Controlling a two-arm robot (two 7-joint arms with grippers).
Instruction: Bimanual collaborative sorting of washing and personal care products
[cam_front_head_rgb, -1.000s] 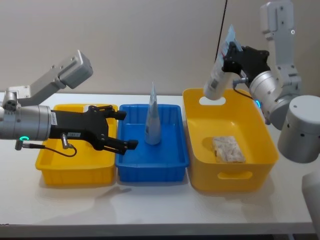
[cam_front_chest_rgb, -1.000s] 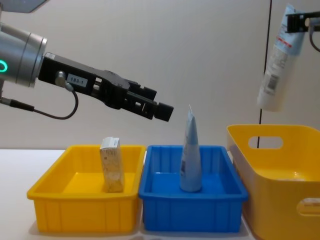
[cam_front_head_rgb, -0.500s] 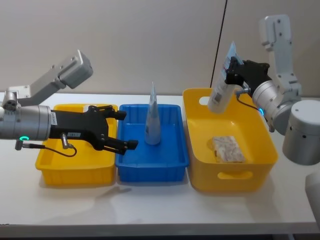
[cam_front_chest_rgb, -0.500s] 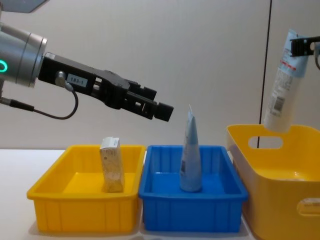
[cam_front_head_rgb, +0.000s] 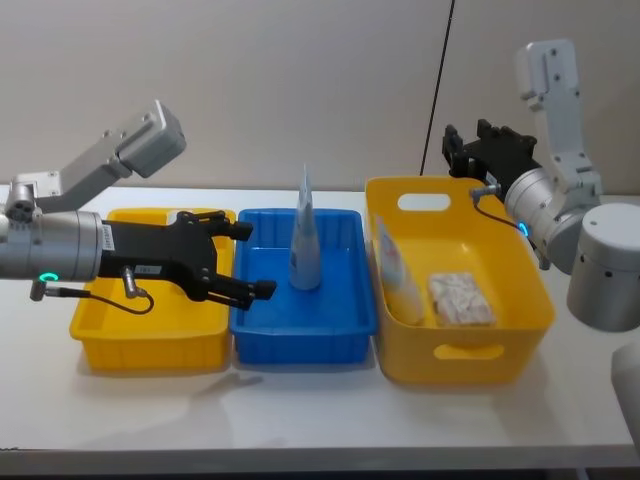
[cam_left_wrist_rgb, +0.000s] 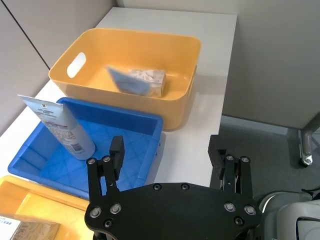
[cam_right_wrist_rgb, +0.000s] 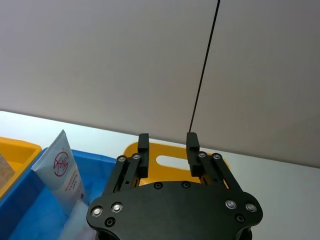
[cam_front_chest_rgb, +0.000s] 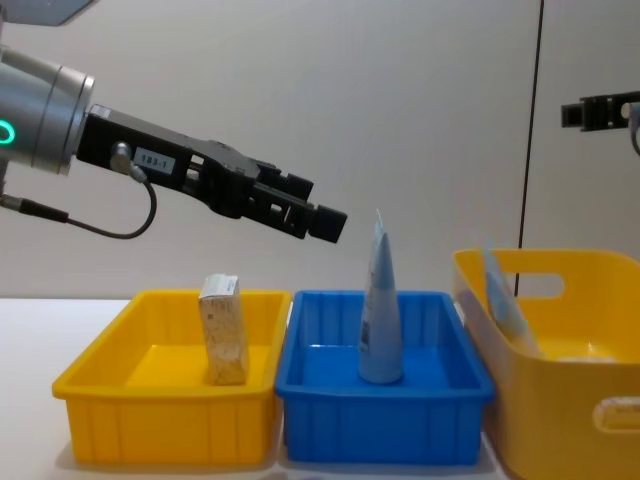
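At upper right our right gripper hangs spread and empty; a tube leans in the tub beside the pack. At centre-left our left gripper hovers, fingers spread.

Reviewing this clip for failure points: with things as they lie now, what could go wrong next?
1. The tube in the large yellow bin leans against the wall beside the printed pack; it may slide or be awkward to grip.
2. The upright tube in the blue bin stands on its cap; the open left gripper hovering close could topple it.
3. The open right gripper sits near the yellow bin's back rim and could clip it when descending.
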